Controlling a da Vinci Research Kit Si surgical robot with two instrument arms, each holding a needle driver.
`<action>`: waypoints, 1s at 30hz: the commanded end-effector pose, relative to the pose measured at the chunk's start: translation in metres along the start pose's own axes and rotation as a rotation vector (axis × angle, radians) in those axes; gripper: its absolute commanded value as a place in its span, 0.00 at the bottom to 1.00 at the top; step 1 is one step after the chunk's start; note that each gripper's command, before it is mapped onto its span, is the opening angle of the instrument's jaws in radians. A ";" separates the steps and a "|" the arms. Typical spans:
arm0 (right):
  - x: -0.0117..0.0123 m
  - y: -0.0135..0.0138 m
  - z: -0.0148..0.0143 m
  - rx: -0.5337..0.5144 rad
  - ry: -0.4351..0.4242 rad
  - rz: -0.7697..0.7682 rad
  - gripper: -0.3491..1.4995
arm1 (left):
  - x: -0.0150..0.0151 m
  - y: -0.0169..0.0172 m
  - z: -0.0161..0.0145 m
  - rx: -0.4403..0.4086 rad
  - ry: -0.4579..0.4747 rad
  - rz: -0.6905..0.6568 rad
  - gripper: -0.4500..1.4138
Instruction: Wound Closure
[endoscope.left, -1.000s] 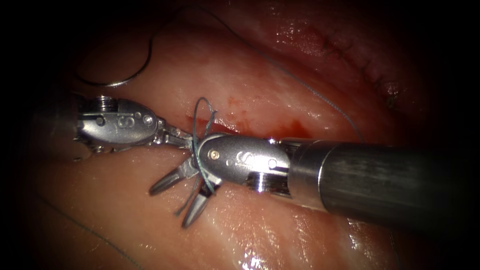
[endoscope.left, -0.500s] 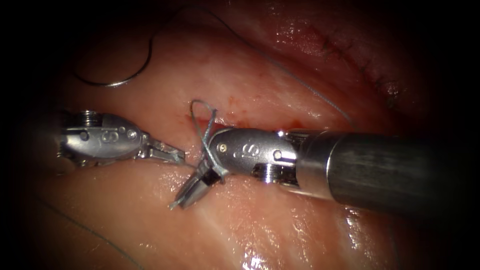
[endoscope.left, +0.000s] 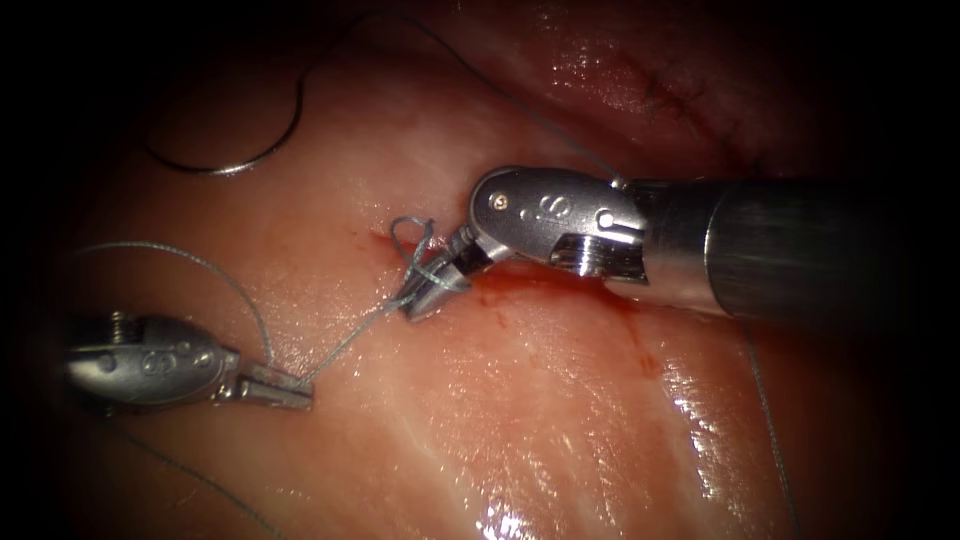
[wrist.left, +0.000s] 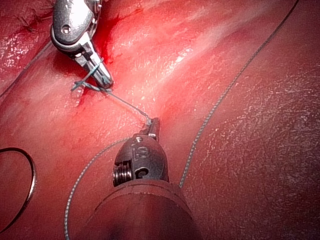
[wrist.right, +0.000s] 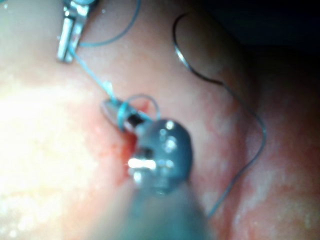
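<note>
My left tool (endoscope.left: 290, 390) sits low on the left of the cut (endoscope.left: 560, 287), jaws shut on the thread (endoscope.left: 350, 335). That strand runs taut up to a small loop (endoscope.left: 410, 235) wound round my right tool (endoscope.left: 427, 297), whose jaws are shut on the short thread end at the cut's left end. The curved needle (endoscope.left: 235, 166) lies loose on the tissue at the far left, held by neither tool. The left wrist view has my left jaws (wrist.left: 153, 127) on the strand and the right tool (wrist.left: 102, 76) beyond. The right wrist view shows the loop (wrist.right: 142, 102) and needle (wrist.right: 192, 62).
Slack thread (endoscope.left: 190, 262) arcs above the left tool, and another strand (endoscope.left: 540, 120) crosses the tissue behind the right tool's wrist. Red fluid (endoscope.left: 520, 285) stains the cut. An older row of stitches (endoscope.left: 720, 115) lies at the far right. Wet tissue (endoscope.left: 520, 440) fills the foreground.
The right jaws went from open to shut on the short end and moved up and right. The left tool drew its thread down and left, shrinking the loop.
</note>
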 end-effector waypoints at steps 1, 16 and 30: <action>-0.0009 0.0012 -0.0001 -0.019 0.002 0.002 0.00 | -0.0007 0.0009 0.0013 -0.001 -0.001 0.001 0.00; -0.0035 0.0031 -0.0048 -0.119 -0.002 0.008 0.00 | -0.0005 0.0088 -0.0020 0.000 -0.014 0.010 0.00; -0.0026 0.0039 -0.0059 -0.185 0.013 0.032 0.00 | -0.0026 0.0119 -0.0063 0.028 -0.039 -0.005 0.00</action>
